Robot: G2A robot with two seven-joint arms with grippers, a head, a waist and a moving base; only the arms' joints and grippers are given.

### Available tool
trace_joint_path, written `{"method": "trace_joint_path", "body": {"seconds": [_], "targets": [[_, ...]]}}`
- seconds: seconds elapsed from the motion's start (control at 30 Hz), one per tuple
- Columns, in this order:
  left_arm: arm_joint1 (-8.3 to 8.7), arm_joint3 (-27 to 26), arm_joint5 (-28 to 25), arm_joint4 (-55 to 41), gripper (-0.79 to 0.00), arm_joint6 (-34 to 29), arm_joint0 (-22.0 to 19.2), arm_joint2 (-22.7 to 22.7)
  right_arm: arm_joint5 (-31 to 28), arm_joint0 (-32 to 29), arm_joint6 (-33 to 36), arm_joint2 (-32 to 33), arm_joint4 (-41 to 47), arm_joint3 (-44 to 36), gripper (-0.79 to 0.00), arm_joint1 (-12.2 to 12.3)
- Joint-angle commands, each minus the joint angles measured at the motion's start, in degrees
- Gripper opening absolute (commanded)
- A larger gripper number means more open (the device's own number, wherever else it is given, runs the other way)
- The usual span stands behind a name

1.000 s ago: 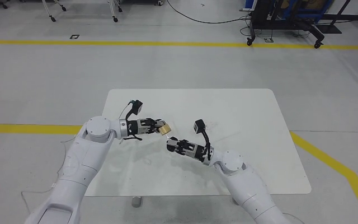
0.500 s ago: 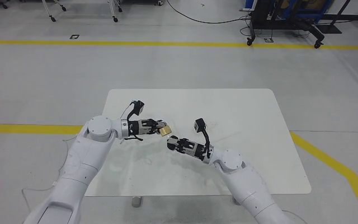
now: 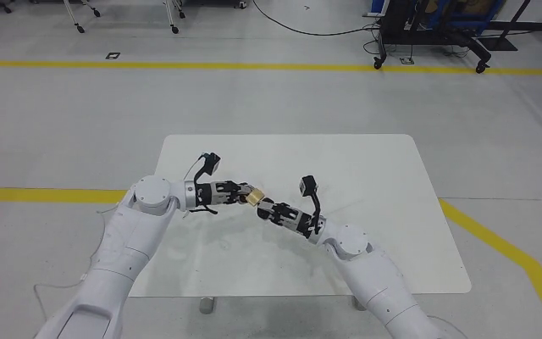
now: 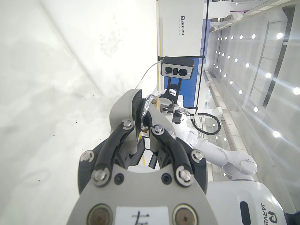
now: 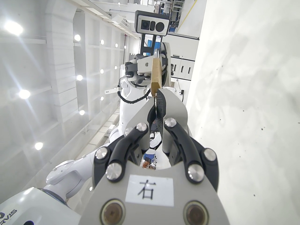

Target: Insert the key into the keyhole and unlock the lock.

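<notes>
The right gripper [image 5: 157,97] is clamped on the key [image 5: 154,101], whose tip meets the brass lock [image 5: 156,76] above the counter [image 3: 364,169]. Just left and farther, the left gripper [image 4: 143,108] pinches the lock's shackle [image 4: 146,105].

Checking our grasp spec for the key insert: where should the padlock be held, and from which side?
Pinch the shackle end of the padlock, coming from the side opposite the keyhole, pads on its flat faces, as the left gripper does now. The brass body is flat, and its keyhole end faces the right gripper and its key, so that end should probably stay free.
</notes>
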Motion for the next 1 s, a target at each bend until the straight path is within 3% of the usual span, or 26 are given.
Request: {"method": "trace_joint_path", "body": {"seconds": [0.0,0.53,0.67,0.7,0.73,0.77,0.8,0.97], "targets": [[0.01,0.4,0.9,-0.5,-0.785,1.6,0.0,-0.4,-0.2,0.0,-0.4,0.0,0.3,0.0,0.0,0.0],[0.2,-1.1,1.9,-2.6,-0.785,10.5,1.7,-2.6,-1.1,-0.1,-2.1,0.2,-0.4,-0.4,0.0,0.1],[0.34,-2.3,0.7,-2.7,-0.785,11.2,2.4,-3.1,2.5,-1.4,1.7,0.4,13.3,-1.4,0.0,-0.5],[0.37,-2.7,0.4,-2.7,-0.785,11.2,2.6,-3.2,3.5,-1.2,2.9,0.6,16.3,-0.9,-0.037,-0.5],[0.4,-3.1,-0.1,-2.7,-0.785,11.0,2.8,-3.2,4.2,-0.9,3.7,0.8,18.5,-0.2,-0.36,-0.6],[0.45,-3.5,-0.6,-2.4,-0.785,10.5,2.9,-3.1,4.2,-0.5,4.0,1.0,19.4,0.6,-0.453,-0.7],[0.5,-3.7,-1.1,-2.1,-0.785,10.4,3.0,-3.1,4.3,-0.2,4.2,0.9,20.1,1.3,-0.511,-0.7],[0.69,-4.7,-2.8,-1.5,-0.785,9.9,3.7,-3.3,4.4,0.9,5.0,-0.1,22.5,3.6,-0.625,-1.2]]}}
